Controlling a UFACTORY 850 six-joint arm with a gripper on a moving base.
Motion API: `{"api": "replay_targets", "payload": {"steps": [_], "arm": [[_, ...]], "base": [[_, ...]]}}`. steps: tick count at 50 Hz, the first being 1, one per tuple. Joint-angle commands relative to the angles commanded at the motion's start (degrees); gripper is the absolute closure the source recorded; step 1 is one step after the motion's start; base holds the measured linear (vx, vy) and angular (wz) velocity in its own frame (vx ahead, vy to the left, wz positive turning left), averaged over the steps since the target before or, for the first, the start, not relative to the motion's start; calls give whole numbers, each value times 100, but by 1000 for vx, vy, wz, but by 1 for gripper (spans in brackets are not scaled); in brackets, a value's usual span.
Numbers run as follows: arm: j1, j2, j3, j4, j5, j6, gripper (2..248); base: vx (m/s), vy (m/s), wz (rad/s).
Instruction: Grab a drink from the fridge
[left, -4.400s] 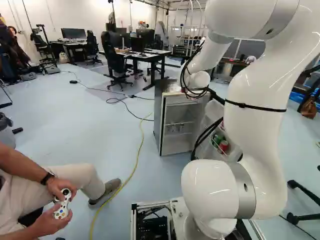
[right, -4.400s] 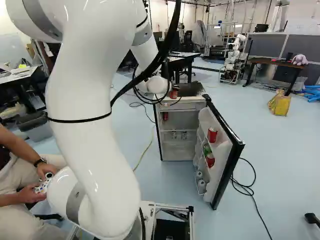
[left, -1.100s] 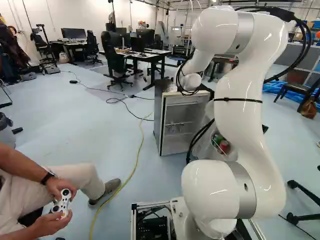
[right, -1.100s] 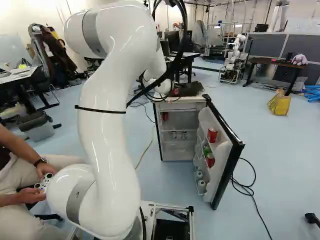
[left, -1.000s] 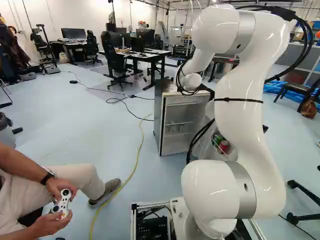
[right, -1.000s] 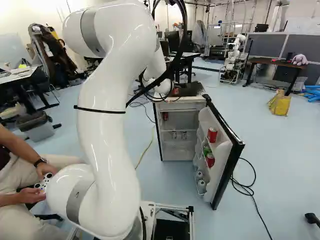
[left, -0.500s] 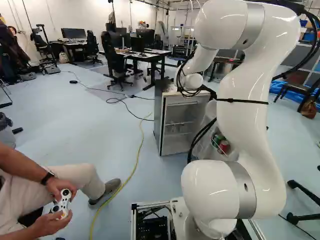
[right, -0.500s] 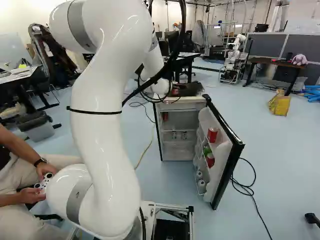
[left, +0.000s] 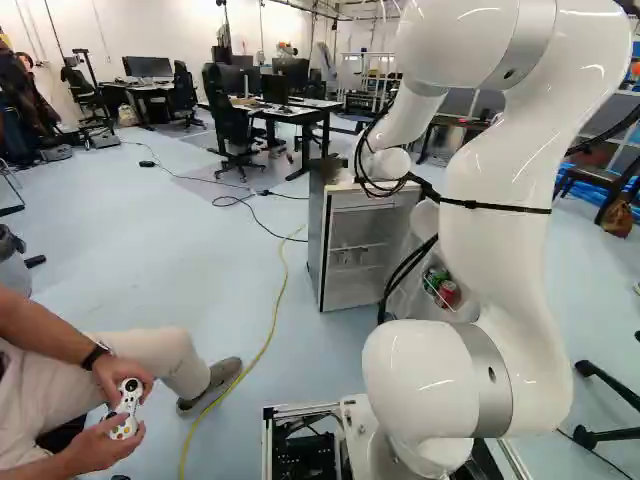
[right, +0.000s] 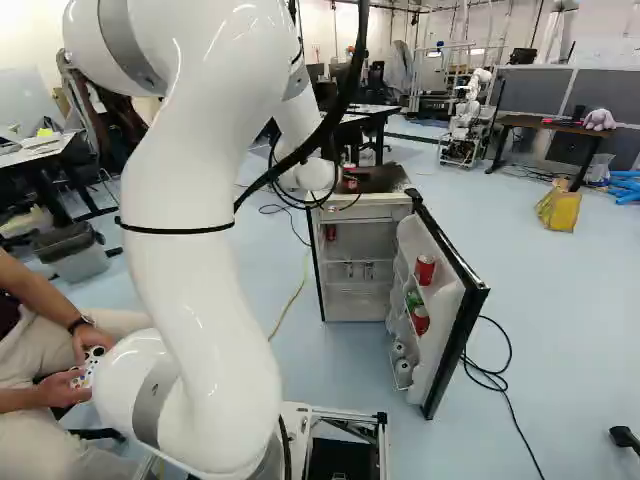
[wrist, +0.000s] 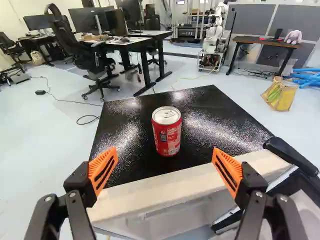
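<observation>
White and glossy, your arm (left: 500, 250) rose in rounded sections from its joint at the foot of the base views. At its end your claw (wrist: 165, 151) was open, its ribbed orange pads (wrist: 102, 167) well apart. Ahead of you, the fridge (right: 360, 235) had a smooth, pale front edge; its dark-rimmed door (right: 450, 300) stood open, with door cans (right: 425, 270) in its white racks. Its flat top (wrist: 215, 110) was black and glossy, finely speckled. On it, upright, stood your red can (wrist: 167, 135), a smooth cylinder with a silver lid, ahead of the fingers and between their lines, touching neither.

Past that you had a sleek, pale blue floor (left: 190, 240), crossed by a limp yellow cable (left: 270, 340). Farther out came a black chair (wrist: 90, 57) by straight-edged desks (wrist: 150, 35), a crinkled yellow bag (wrist: 284, 99), another robot (wrist: 212, 37) and flat grey panels (wrist: 298, 17).
</observation>
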Motion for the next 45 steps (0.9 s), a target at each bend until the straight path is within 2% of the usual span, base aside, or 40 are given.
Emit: {"api": "replay_targets", "payload": {"steps": [16,29,45], "arm": [[-69,386,355,0,0,0,3],[-207,715,570,0,-20,0,3],[-445,1074,765,141,-369,0,3]], "base": [[0,0,0],[0,0,0],[0,0,0]]}}
